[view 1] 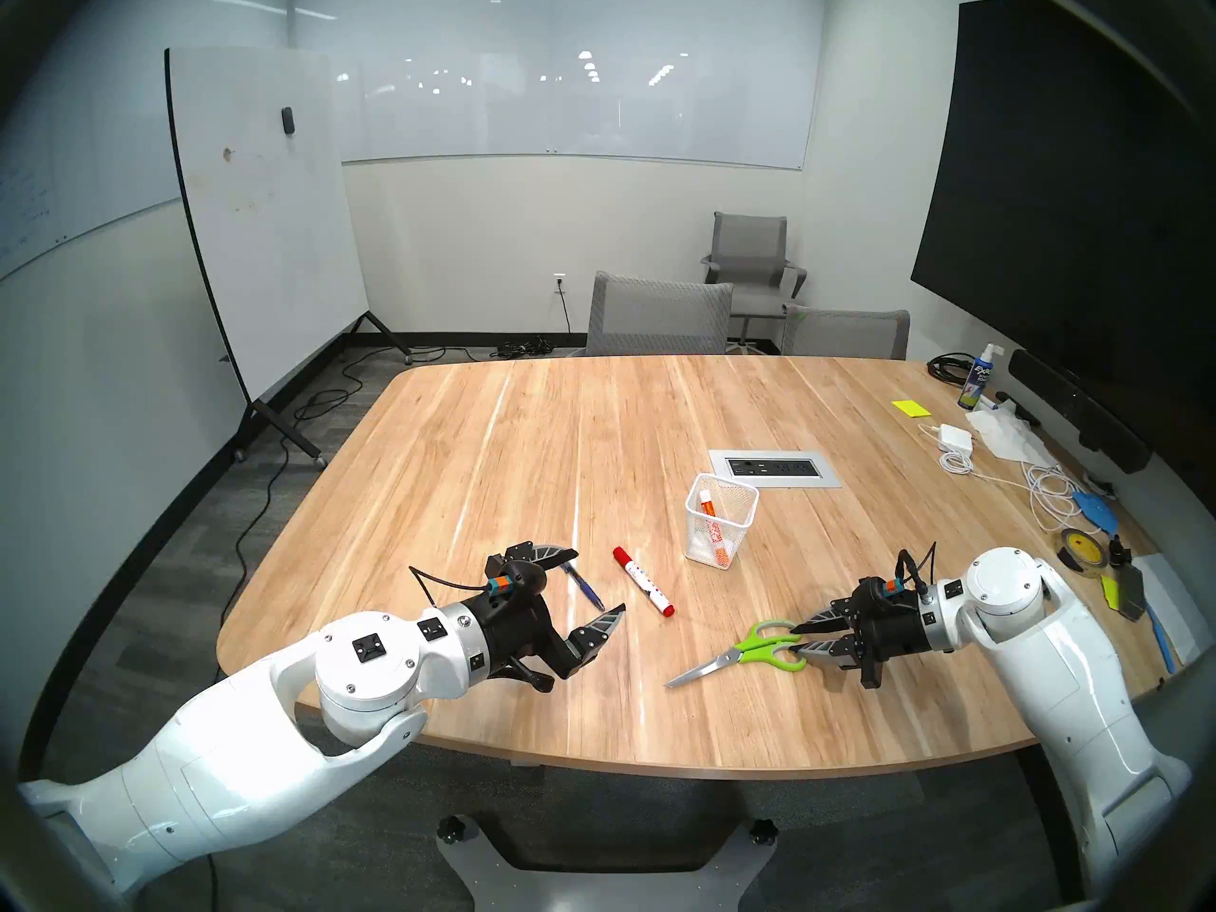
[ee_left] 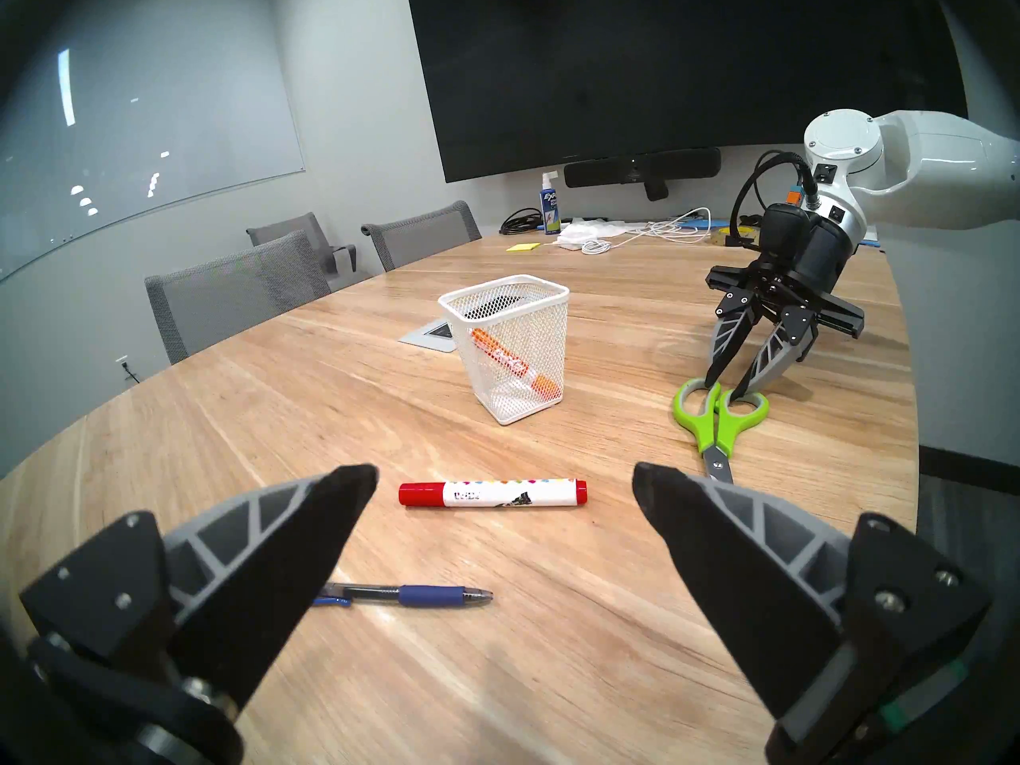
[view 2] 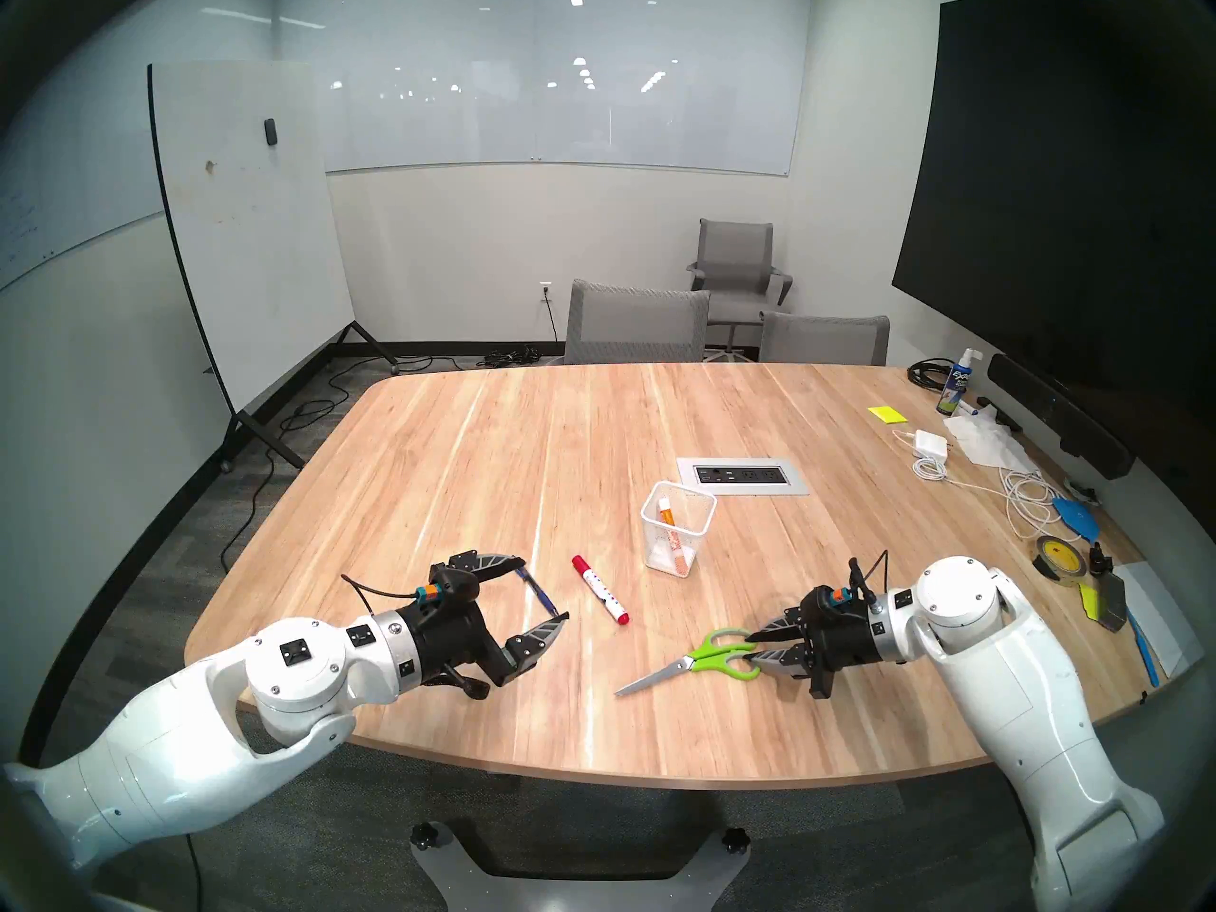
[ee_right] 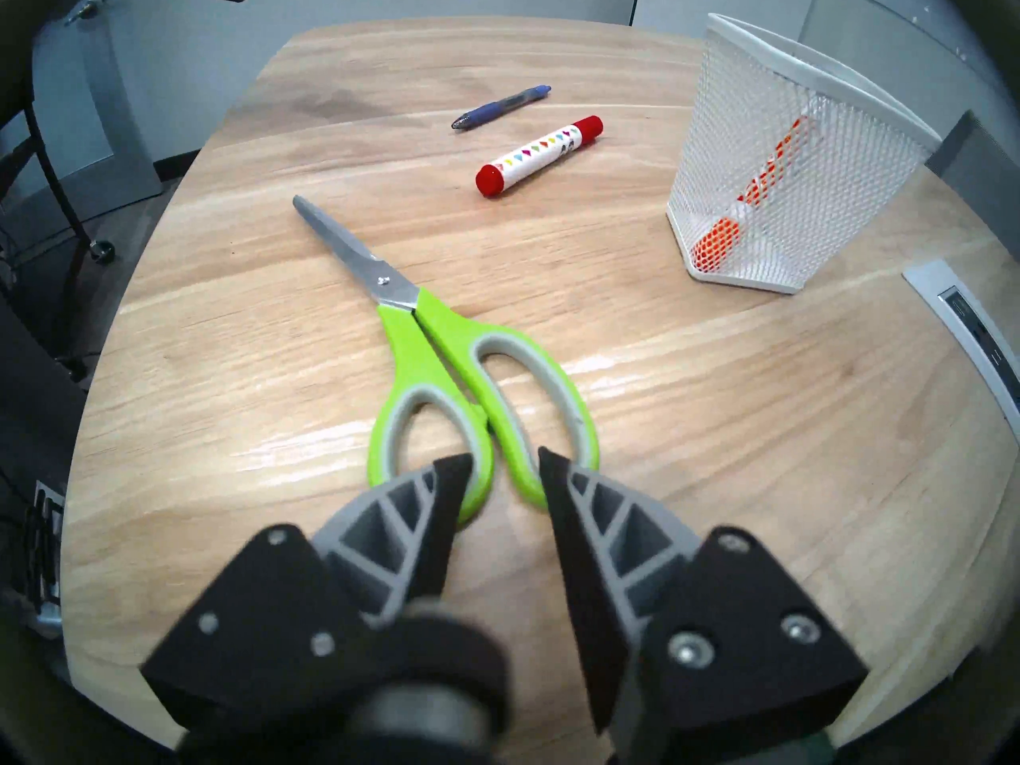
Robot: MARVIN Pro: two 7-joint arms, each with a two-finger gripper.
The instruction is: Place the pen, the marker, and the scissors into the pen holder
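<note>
right gripper (view 2: 750, 647) at scissors (view 2: 697, 660) handles | left gripper (view 2: 543, 591) wide, over pen (view 2: 538, 591)

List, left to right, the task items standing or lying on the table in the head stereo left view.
pen → red-capped marker → pen holder; the scissors overlap the holder's span, so their place is unclear.

Power outlet panel (view 1: 774, 468) sunk mid-table ahead of me. Far right corner: spray bottle (view 1: 974, 377), yellow sticky notes (view 1: 910, 408), white charger (view 1: 954, 436), tissue (view 1: 1000, 431). Tape roll (view 1: 1076, 547) at right edge.
</note>
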